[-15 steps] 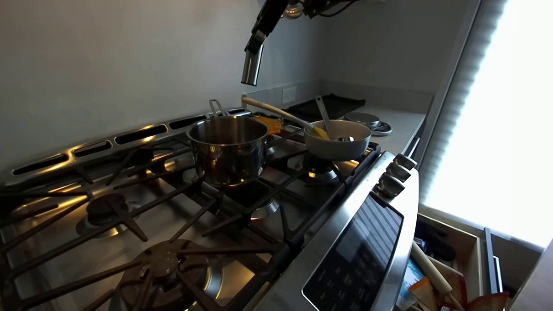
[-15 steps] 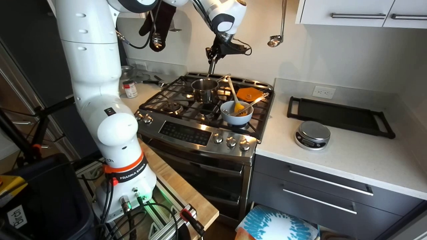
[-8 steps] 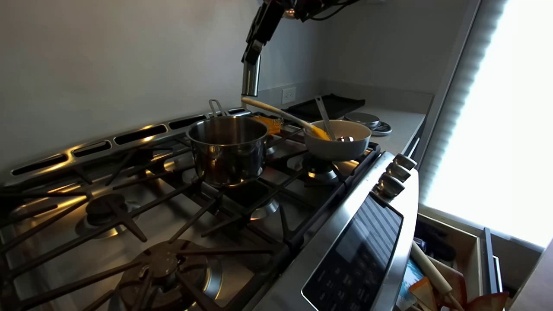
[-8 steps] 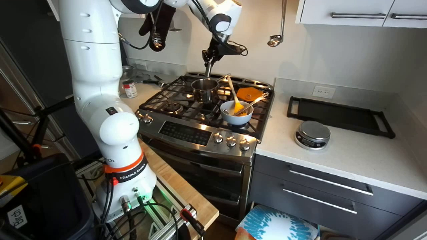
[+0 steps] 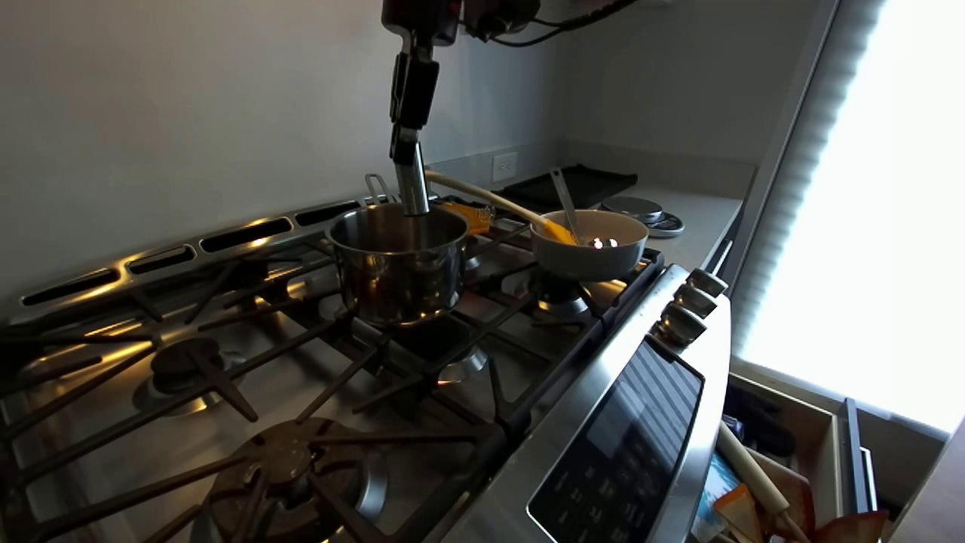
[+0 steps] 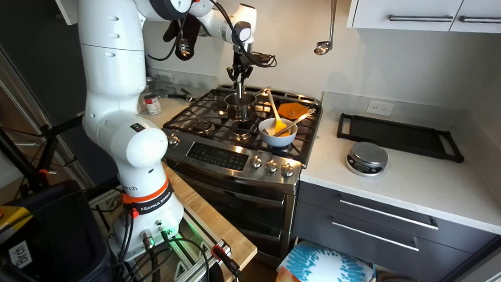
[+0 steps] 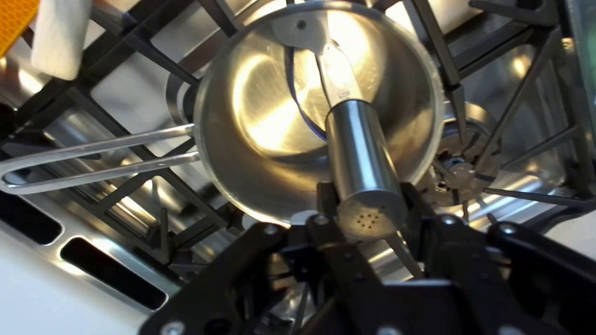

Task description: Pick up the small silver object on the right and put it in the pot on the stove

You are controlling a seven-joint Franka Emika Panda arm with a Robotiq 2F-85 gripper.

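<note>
Gripping a small silver cylinder [image 7: 359, 149] between the fingers [image 7: 327, 197] — pressed in from both sides near the end dotted with tiny holes. Hanging steeply with a slight lean, other end down, over the opening of the pot [image 5: 399, 283] in both exterior views. Cannot tell whether just inside or just above. In the wrist view, overlapping the pot's bright interior. Find the pot standing on the stove [image 6: 236, 164], looped handle [image 7: 98, 148] toward the back wall [image 5: 188, 113]. Near it, also on the stove, see a pale bowl [image 6: 276, 141] with a wooden-handled spatula [image 6: 273, 105] and a metal utensil [image 6: 302, 118] leaning out — and an orange pad [image 6: 289, 109] behind. Note a kitchen scale [image 6: 368, 156] and a black tray [image 6: 395, 137] on the worktop [image 6: 422, 188] beside the stove.
</note>
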